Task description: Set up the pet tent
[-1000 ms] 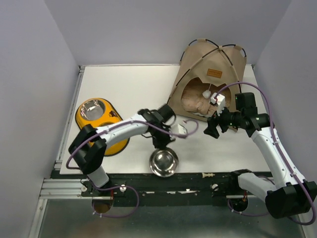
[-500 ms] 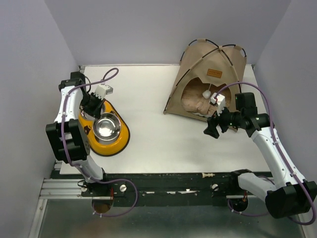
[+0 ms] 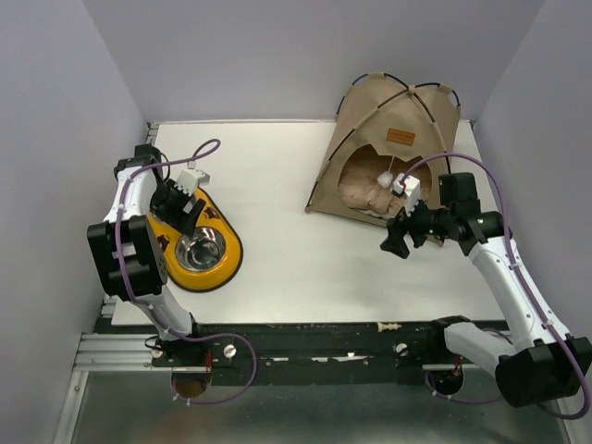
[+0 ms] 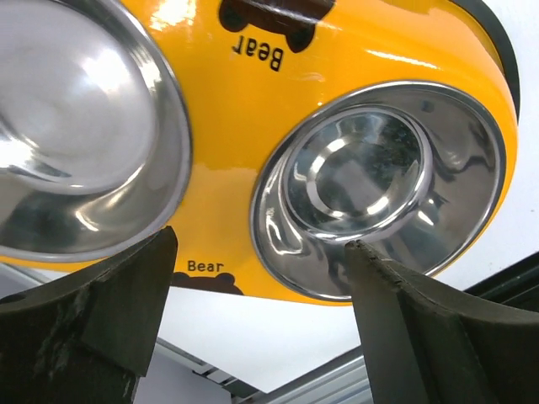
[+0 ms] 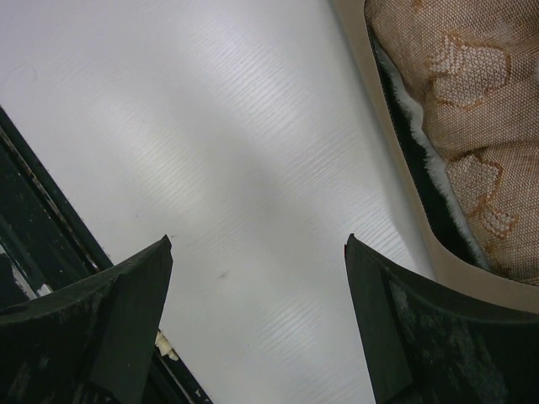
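note: pet tent stands at the far right of the table; judged light, soft fabric on springy poles, so you take its door rim. right gripper and left gripper gape, empty.

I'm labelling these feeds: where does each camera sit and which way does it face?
Top external: above and behind the arms, looking down on the table, pet tent and feeder; both arms show.
Left wrist: on the left arm, facing down at the feeder; left gripper shows.
Right wrist: facing the table and tent's cushion; right gripper shows.
Shared: top and left wrist both see the feeder.
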Available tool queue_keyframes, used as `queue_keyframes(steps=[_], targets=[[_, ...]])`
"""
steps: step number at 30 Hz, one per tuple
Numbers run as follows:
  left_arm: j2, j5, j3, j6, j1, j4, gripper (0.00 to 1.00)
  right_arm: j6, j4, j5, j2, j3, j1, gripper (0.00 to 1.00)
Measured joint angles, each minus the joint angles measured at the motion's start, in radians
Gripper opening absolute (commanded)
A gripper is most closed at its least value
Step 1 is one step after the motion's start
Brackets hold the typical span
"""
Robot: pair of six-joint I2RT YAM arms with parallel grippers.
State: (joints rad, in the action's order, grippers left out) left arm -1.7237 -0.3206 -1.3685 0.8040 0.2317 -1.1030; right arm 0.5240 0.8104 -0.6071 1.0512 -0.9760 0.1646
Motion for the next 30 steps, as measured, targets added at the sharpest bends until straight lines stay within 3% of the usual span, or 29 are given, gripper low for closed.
queue_keyframes(steps=[4, 6, 8, 11, 14, 22, 30], targets=[[0.008, 0.006, -0.026, -0.005, 0.002, 0.008, 0.79, 0.0, 0.001, 0.0, 0.002, 0.0, 0.0, 0.91], [0.021, 0.011, -0.027, 0.003, 0.003, 0.009, 0.77, 0.0, 0.001, 0.0, 0.002, 0.0, 0.0, 0.91], [0.048, 0.014, -0.015, 0.013, 0.004, 0.01, 0.82, 0.0, 0.002, 0.0, 0.002, 0.0, 0.0, 0.91], [0.132, 0.008, 0.044, 0.021, -0.001, 0.005, 0.99, 0.0, 0.003, 0.0, -0.001, 0.0, 0.0, 0.92], [0.218, 0.003, 0.076, -0.005, -0.03, 0.002, 0.99, -0.002, 0.002, 0.0, -0.029, 0.0, 0.0, 0.93], [0.372, -0.008, 0.006, -0.275, -0.272, 0.064, 0.99, -0.064, -0.003, 0.023, -0.211, -0.029, 0.0, 1.0], [0.368, 0.042, -0.074, -0.61, -0.293, 0.24, 0.99, -0.3, -0.133, 0.156, -0.344, 0.002, -0.075, 1.0]])
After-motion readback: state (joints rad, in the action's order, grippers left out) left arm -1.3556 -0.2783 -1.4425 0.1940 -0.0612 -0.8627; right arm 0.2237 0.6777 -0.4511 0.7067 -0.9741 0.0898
